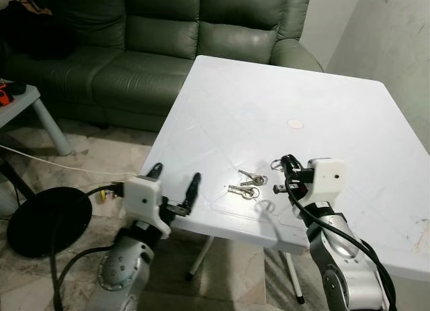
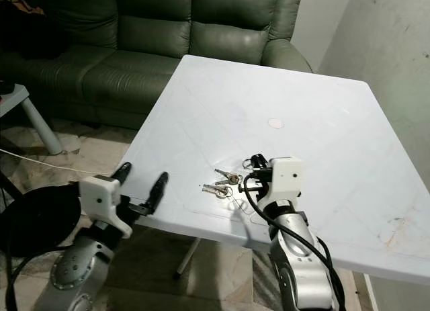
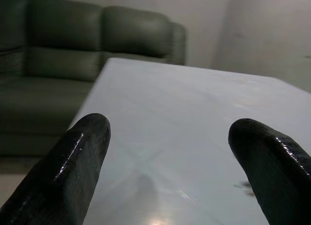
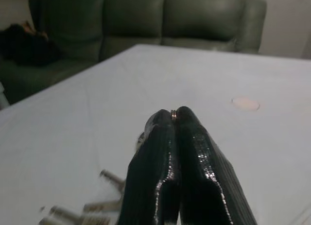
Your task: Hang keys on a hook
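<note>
A bunch of small silver keys [image 1: 246, 185] lies on the white table [image 1: 269, 89] near its front edge. My right gripper [image 1: 287, 164] is just to the right of them, low over the table, shut on a thin metal ring [image 4: 173, 113] that is pinched between its black fingertips [image 4: 160, 152]. The keys [image 4: 97, 205] lie apart from that ring, blurred, in the right wrist view. My left gripper [image 1: 175, 180] is open at the table's front left edge, with nothing between its fingers [image 3: 73, 157].
A dark green leather sofa [image 1: 154, 42] stands behind the table. On the floor to the left are a black round base [image 1: 47, 220] with cables and a small pale side table [image 1: 30, 103]. A pink spot [image 1: 295, 124] marks the tabletop. A wall [image 1: 396, 35] rises on the right.
</note>
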You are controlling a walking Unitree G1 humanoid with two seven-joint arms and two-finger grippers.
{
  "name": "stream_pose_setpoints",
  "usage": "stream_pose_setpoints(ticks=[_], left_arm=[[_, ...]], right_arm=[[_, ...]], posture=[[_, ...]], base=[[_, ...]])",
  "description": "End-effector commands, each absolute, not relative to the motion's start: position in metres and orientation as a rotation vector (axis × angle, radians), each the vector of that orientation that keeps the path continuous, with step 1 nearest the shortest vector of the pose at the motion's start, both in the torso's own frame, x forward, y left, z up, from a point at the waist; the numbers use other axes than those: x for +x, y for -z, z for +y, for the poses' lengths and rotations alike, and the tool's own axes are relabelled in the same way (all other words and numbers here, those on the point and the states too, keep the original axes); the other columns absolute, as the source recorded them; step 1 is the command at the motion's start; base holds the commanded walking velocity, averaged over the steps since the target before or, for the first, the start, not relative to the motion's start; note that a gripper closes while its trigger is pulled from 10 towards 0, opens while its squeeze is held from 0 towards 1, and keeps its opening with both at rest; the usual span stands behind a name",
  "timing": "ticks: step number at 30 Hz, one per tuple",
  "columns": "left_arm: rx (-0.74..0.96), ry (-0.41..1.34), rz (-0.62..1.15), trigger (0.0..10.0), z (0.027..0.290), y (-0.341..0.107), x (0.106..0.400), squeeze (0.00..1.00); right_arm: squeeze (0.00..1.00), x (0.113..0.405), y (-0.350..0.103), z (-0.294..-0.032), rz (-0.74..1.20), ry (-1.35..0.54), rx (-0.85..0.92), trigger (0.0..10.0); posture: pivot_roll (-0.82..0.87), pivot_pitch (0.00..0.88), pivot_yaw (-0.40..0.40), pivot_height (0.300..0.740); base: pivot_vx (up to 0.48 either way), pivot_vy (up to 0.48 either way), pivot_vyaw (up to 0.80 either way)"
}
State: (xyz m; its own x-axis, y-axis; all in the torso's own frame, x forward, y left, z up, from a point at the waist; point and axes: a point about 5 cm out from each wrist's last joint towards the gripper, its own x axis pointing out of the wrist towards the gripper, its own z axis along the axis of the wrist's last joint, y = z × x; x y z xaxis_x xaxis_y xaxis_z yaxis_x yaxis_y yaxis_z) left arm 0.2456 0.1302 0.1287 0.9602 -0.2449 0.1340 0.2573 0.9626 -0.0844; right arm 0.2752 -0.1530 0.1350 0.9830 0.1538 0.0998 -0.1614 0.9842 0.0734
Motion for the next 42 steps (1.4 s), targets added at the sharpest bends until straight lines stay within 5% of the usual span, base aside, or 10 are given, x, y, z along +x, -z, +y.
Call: stream_pose_setpoints(ticks=[1, 12, 22, 42], left_arm=[[-0.118, 0.195, -0.141, 10.0, 0.139, -0.129, 0.252, 0.00], [-0.242, -0.047, -0.130, 10.0, 0.181, -0.106, 0.266, 0.00], [-0.255, -0.007, -0.171, 10.0, 0.180, -0.114, 0.277, 0.00], [-0.170, 0.011, -0.239, 10.0, 0.194, -0.144, 0.290, 0.00]], right_arm=[[0.00, 0.278, -0.139, -0.161, -0.148, -0.146, 0.080, 10.0], [0.00, 0.278, -0.108, -0.172, -0.131, -0.130, 0.055, 10.0], [0.00, 0.282, -0.110, -0.156, -0.176, -0.183, 0.086, 10.0], [0.00, 0.299, -0.133, -0.164, -0.211, -0.168, 0.056, 10.0]], posture=[[0.04, 0.003, -0.074, 0.732], [0.04, 0.000, -0.061, 0.732], [0.04, 0.000, -0.050, 0.732], [0.04, 0.000, -0.044, 0.732]], base=[[0.000, 0.000, 0.00], [0.000, 0.000, 0.00], [0.000, 0.000, 0.00], [0.000, 0.000, -0.16]])
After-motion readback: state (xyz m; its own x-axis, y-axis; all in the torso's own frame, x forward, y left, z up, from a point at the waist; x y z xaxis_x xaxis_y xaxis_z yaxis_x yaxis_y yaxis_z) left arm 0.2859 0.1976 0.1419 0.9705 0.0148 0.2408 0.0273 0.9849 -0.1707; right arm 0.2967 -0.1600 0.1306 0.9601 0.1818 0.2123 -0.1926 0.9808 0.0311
